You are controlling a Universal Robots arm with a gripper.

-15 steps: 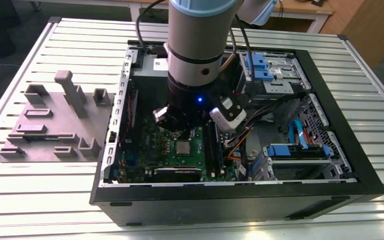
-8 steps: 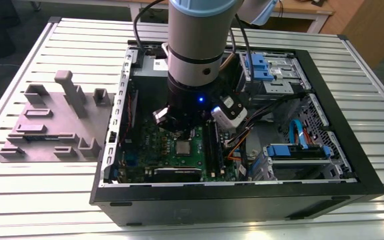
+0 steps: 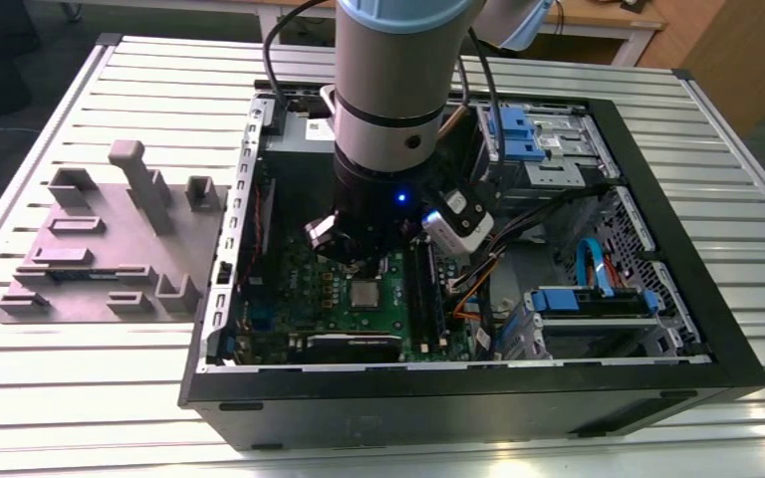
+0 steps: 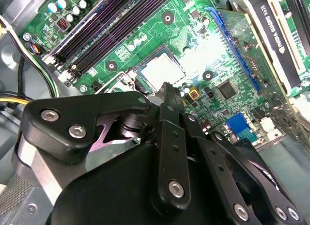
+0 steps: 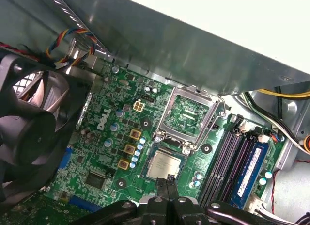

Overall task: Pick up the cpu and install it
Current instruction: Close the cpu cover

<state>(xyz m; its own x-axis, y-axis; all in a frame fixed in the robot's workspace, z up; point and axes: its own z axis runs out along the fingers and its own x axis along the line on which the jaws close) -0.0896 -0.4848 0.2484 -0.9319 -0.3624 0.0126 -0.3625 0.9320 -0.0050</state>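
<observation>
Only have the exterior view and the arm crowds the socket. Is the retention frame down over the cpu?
Observer: No. In the first wrist view the retention frame is swung open beside the cpu, not over it.
Operator: Jaws?
Observer: Closed together, tips at the cpu's edge. I can't tell if they touch it.
Operator: Cpu seated?
Observer: It lies flat in the socket, top bare.
</observation>
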